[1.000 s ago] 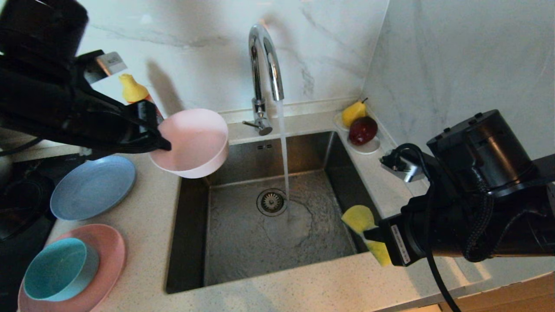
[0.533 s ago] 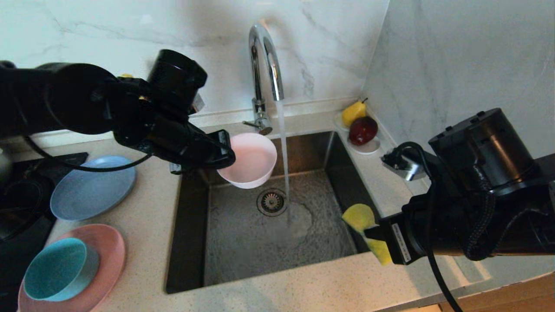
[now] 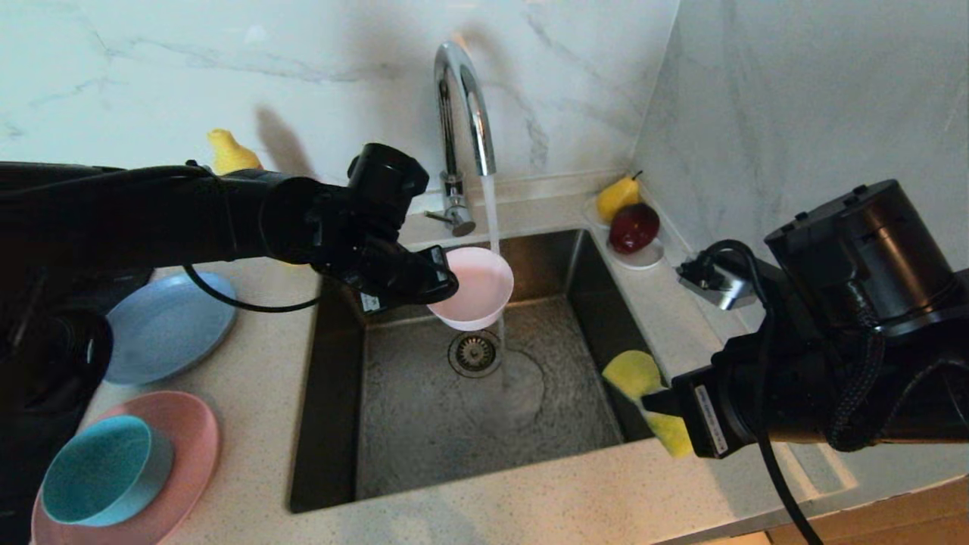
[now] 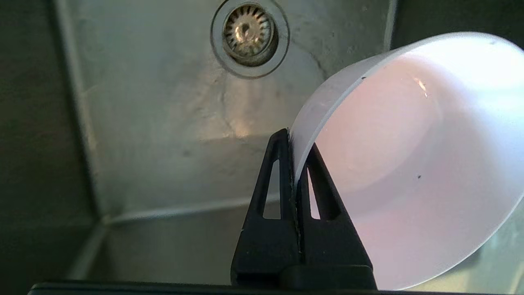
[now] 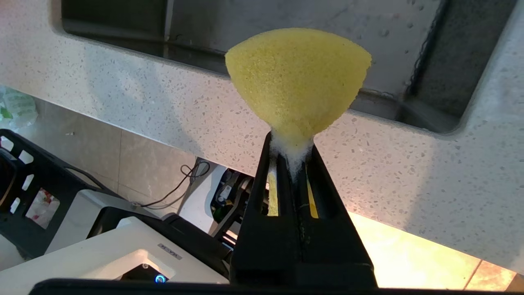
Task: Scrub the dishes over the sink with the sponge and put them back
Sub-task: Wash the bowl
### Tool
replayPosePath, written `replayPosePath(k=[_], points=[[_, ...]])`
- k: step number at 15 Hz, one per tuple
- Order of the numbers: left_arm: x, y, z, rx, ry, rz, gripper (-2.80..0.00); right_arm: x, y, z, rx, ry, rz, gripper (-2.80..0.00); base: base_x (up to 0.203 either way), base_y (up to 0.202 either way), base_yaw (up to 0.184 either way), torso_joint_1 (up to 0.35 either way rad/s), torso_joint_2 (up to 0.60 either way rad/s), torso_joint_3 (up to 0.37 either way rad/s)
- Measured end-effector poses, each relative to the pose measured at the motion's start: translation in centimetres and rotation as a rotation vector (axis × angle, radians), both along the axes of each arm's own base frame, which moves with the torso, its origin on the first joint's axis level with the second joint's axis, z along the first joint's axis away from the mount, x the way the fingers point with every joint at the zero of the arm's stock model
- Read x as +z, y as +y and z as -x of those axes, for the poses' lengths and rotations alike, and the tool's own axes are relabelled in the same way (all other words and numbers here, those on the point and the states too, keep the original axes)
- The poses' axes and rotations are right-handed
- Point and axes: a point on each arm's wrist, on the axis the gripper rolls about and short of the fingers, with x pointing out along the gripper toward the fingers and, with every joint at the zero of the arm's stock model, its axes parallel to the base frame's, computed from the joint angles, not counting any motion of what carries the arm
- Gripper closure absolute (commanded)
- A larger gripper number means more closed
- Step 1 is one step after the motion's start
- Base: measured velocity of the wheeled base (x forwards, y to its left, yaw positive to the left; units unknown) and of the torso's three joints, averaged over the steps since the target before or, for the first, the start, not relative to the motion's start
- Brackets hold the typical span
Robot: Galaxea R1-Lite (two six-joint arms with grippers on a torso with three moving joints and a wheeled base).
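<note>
The left gripper (image 3: 443,281), pinching the rim of the pale pink-white round bowl (image 3: 475,288), has carried it from the counter's left side over the square steel sink (image 3: 394,424) up to the tap's stream, ready for the pinched yellow sponge (image 3: 632,376) in the right gripper (image 3: 657,405).

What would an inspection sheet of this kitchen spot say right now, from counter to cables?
Surface: speckled pale counter around a steel sink; tap running.
Job's things: pale bowl held at the stream above the drain; blue plate on the counter; teal bowl on the pink plate; sponge at the sink's right edge.
Clutter: saucer with pear and red fruit; yellow-topped bottle at the wall.
Grippers: left gripper shut on the bowl's rim; right gripper shut on the sponge.
Cables: black cables along both arms.
Surroundings: marble walls; floor equipment under the counter edge.
</note>
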Motion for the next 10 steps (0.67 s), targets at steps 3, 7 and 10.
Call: replayPosePath(k=[3, 7, 10], points=[[-0.8, -0.9, -1.5, 0.007, -0.004, 0.011, 0.00, 0.2, -0.1, 0.1, -0.001, -0.005, -0.004, 0.00, 0.000, 0.000, 0.000, 0.000, 0.00, 0.000], [-2.3, -1.7, -2.9, 0.024, -0.007, 0.011, 0.00, 0.2, -0.2, 0.1, -0.003, -0.005, -0.003, 0.00, 0.000, 0.000, 0.000, 0.000, 0.00, 0.000], [-2.9, -1.8, -3.2, 0.030, 0.005, 0.017, 0.00, 0.2, -0.3, -0.1, -0.002, -0.003, -0.008, 0.00, 0.000, 0.000, 0.000, 0.000, 0.00, 0.000]])
